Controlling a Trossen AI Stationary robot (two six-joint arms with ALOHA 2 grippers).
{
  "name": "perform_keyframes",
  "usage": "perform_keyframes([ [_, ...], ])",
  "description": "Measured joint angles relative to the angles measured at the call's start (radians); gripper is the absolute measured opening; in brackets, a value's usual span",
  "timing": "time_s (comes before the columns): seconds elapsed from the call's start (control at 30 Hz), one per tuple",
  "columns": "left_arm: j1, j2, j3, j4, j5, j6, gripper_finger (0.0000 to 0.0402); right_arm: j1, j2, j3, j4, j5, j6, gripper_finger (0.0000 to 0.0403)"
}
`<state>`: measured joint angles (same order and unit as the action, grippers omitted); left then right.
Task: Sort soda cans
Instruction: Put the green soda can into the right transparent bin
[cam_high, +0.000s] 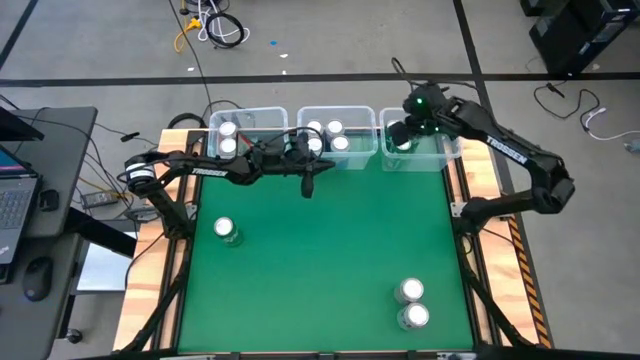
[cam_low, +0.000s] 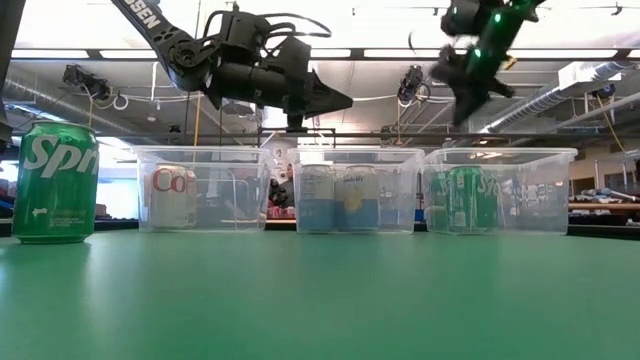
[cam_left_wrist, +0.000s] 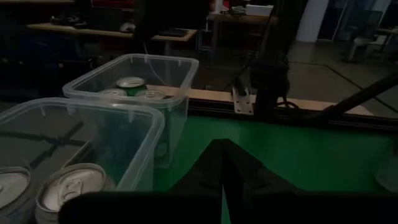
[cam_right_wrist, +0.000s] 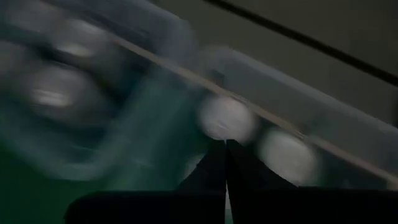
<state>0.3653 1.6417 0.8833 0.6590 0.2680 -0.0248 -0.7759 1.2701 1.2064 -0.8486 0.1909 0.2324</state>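
Note:
Three soda cans stand upright on the green table: a green one (cam_high: 226, 231) toward the left, seen close in the low view (cam_low: 55, 183), and two silver-topped ones (cam_high: 410, 290) (cam_high: 414, 317) near the right front corner. Other cans sit in three clear bins along the far edge: the left bin (cam_high: 262, 118), the middle bin (cam_high: 352, 113) and the right bin (cam_high: 440, 155). My left gripper (cam_high: 308, 188) (cam_left_wrist: 224, 149) hangs shut and empty above the table, just in front of the middle bin. My right gripper (cam_high: 398, 137) (cam_right_wrist: 225, 148) is shut and empty above the right bin.
The bins hold silver-topped cans (cam_high: 228, 131) on the left, pale blue ones (cam_low: 340, 198) in the middle and green ones (cam_low: 462, 198) on the right. The table's middle is bare green. A laptop and a mouse lie on a desk to the left.

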Motion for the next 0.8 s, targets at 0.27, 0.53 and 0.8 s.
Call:
perform_keyframes([
  [0.27, -0.004, 0.000, 0.000, 0.000, -0.025, 0.020, 0.0002, 0.228, -0.014, 0.000, 0.282, -0.190, 0.010, 0.0000],
  [0.53, 0.000, 0.000, 0.000, 0.000, -0.107, -0.055, 0.0001, 0.486, -0.012, 0.000, 0.508, -0.193, -0.001, 0.0000],
  [0.8, 0.006, 0.000, 0.004, -0.002, -0.084, -0.196, 0.0001, 0.679, 0.071, 0.000, 0.684, -0.118, -0.096, 0.0000],
])
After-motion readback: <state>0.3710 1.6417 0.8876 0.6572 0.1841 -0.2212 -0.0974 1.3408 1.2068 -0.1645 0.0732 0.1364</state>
